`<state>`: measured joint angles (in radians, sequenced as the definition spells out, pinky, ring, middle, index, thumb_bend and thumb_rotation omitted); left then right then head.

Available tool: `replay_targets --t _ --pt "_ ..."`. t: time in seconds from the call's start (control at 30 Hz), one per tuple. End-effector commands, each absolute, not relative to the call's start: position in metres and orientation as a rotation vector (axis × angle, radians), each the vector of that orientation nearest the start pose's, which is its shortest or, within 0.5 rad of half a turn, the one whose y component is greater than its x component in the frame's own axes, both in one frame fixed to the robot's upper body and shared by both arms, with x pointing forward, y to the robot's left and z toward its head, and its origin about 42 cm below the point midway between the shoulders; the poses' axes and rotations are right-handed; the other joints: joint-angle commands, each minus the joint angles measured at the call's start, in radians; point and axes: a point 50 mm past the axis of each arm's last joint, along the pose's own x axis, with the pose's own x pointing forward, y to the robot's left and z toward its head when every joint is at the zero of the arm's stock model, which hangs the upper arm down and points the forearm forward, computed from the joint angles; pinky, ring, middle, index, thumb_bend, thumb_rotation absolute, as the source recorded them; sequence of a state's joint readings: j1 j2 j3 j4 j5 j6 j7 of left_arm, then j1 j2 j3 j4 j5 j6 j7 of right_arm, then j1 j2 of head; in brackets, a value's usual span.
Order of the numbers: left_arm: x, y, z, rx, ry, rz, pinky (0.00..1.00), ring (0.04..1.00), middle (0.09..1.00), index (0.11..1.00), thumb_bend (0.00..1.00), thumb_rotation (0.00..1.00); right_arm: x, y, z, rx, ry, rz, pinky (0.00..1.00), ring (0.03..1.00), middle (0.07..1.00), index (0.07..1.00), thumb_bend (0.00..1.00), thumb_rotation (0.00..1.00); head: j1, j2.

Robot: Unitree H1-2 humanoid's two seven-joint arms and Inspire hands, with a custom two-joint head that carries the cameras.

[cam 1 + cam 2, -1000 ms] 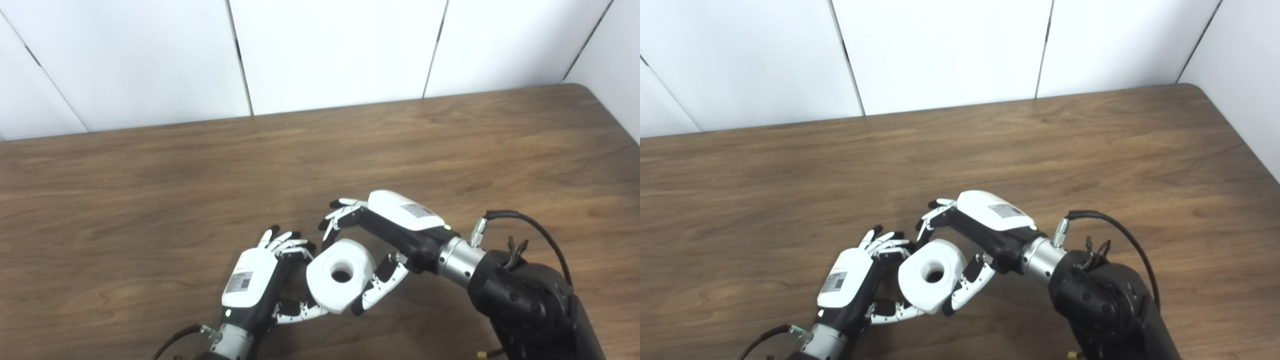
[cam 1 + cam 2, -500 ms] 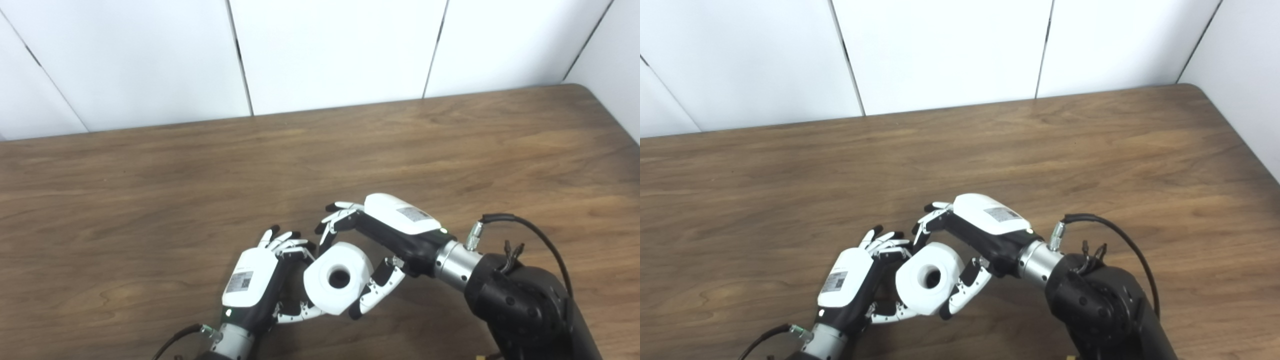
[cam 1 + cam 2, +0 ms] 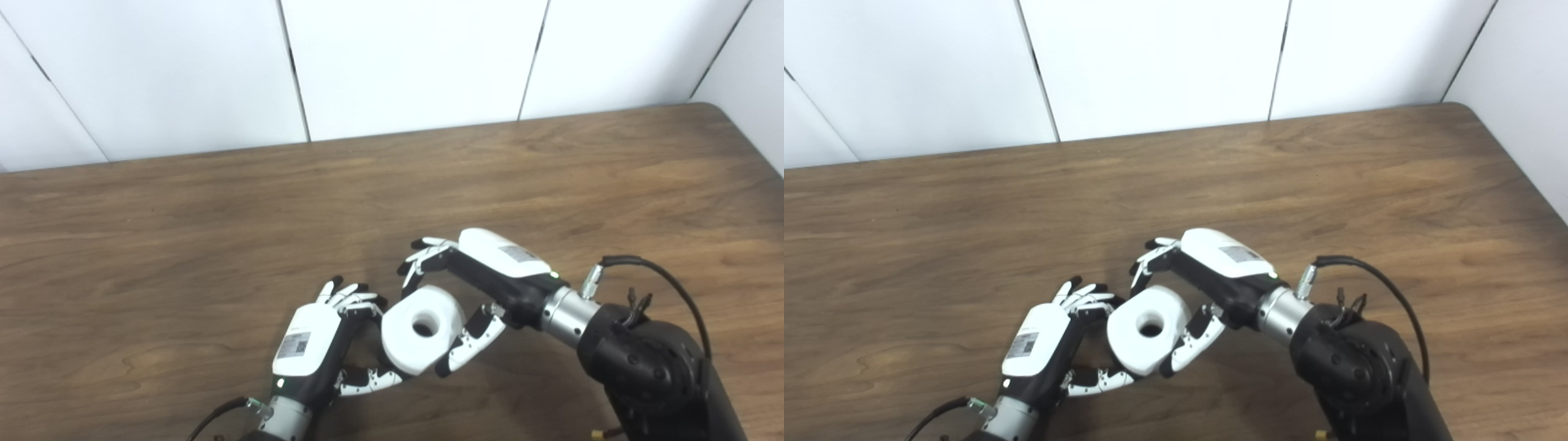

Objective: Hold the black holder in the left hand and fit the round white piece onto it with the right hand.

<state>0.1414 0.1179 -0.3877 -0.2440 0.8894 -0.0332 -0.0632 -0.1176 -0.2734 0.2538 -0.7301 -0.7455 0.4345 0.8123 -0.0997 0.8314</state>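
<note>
My right hand [image 3: 490, 282] is shut on the round white piece [image 3: 401, 337], a thick ring with a centre hole facing up; fingers curl over its far side and the thumb presses its near right side. The piece is held low over the wooden table [image 3: 184, 233], its left edge against my left hand [image 3: 309, 343]. The left hand's fingers and thumb curl round a dark shape in its palm, the black holder [image 3: 357, 350], which is mostly hidden behind the white piece. Both show the same in the right eye view: white piece [image 3: 1130, 340], left hand [image 3: 1038, 343].
The right forearm with its black cable [image 3: 661, 282] fills the lower right corner. White wall panels [image 3: 398, 61] stand behind the table's far edge, and the table's right edge [image 3: 759, 147] runs close to a side wall.
The right hand with the white piece pushed slightly left toward the left hand, then drew back up and to the right a little. The left hand has stayed in place.
</note>
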Motion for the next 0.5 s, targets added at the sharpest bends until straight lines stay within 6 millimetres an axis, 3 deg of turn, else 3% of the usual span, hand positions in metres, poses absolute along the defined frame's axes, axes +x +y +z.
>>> replay_targets --t 0.0,0.47 --pt "0.2201 0.1424 0.1239 0.944 -0.255 -0.371 0.99 0.879 0.77 0.484 0.52 0.05 0.2483 -0.1952 0.2607 -0.985 -0.152 0.561 0.84 0.922 0.794 0.481 0.52 0.13 0.0 0.002" --pt "0.2207 0.1425 0.1236 0.949 -0.254 -0.372 1.0 0.881 0.769 0.484 0.52 0.05 0.2498 -0.2002 0.2552 -0.972 -0.136 0.552 0.8 0.911 0.789 0.482 0.52 0.13 -0.003 0.002"
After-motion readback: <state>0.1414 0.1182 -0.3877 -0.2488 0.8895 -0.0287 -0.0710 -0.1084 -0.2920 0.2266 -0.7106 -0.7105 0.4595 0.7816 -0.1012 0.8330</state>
